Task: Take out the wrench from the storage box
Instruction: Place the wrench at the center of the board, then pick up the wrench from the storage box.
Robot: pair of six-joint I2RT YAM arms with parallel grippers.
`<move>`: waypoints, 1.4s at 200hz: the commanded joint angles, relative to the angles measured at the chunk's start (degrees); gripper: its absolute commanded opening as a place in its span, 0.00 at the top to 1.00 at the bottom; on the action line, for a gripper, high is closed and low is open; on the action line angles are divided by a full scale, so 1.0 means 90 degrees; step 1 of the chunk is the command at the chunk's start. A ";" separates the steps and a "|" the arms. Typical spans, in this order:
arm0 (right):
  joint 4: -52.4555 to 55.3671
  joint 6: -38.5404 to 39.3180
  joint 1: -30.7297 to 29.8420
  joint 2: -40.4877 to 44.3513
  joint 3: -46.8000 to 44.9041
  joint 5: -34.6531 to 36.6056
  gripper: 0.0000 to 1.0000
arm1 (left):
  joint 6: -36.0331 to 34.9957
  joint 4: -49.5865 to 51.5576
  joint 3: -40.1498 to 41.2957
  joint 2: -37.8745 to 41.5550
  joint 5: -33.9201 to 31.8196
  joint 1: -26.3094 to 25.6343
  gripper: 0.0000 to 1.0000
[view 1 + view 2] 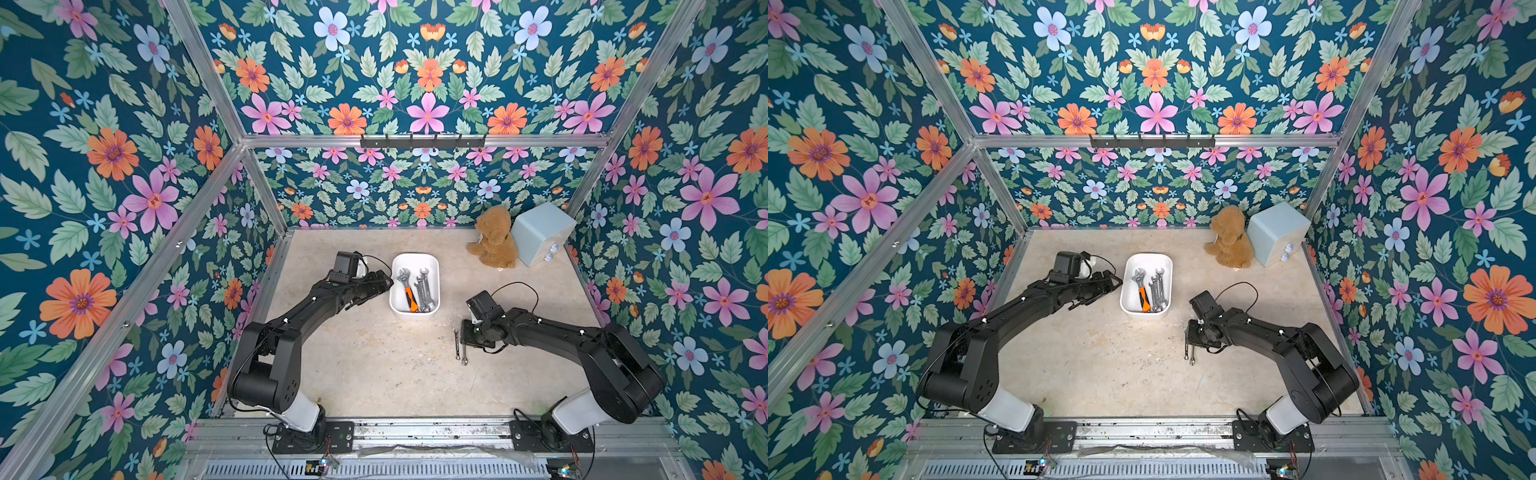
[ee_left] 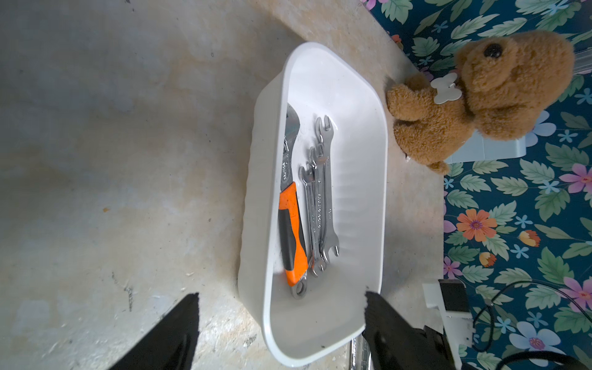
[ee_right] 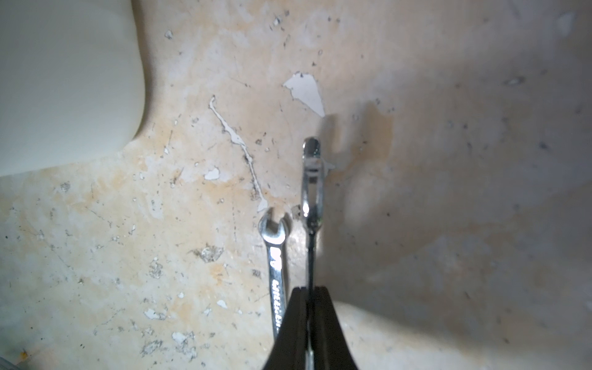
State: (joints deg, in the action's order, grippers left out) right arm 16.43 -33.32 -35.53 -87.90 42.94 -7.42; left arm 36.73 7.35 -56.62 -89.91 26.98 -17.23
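Got small wrench (image 3: pixel 311 192) pinched on edge in right claw (image 3: pixel 309 291), fingers fully closed on its shank, head sticking out past the fingertips. Already out of the storage box (image 1: pixel 415 262), low over bare table (image 1: pixel 374 374); can't tell if touching it.

Just beside that claw, on its box side: second small wrench (image 3: pixel 276 256), flat on table, roughly parallel to the held one.

Storage box ahead of right claw and off to the side, clear of it. Inside: adjustable wrench (image 2: pixel 290 224) with orange-black handle along one long wall, bundle of open-end wrenches (image 2: pixel 320 198) right next to it.

Left claw (image 2: pixel 280 301) wide open, gripping nothing, just beside box's long wall in both top views; contact unclear.

Beyond box, well away from both claws: teddy bear (image 1: pixel 494 241) against pale blue box (image 1: pixel 540 232).
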 commanded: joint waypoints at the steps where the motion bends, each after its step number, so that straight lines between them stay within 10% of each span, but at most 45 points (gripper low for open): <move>1: 0.0296 0.0057 0.0002 0.0040 -0.0025 0.0177 0.95 | -0.0058 -0.0056 -0.0066 -0.0026 0.0036 0.0001 0.16; 186: 0.1103 0.0181 -0.0007 0.0743 0.0577 0.0544 0.73 | -0.0038 -0.0104 0.0012 -0.0093 0.0076 0.0001 0.16; 280: 0.1607 0.0883 -0.0460 -0.1374 0.4077 0.0562 0.70 | -0.0414 0.0473 -0.0084 -0.0016 -0.0178 0.0001 0.19</move>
State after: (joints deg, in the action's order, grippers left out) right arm 27.90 -28.38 -38.63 -93.43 72.05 -2.79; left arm 35.48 8.58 -56.55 -90.78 27.16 -17.28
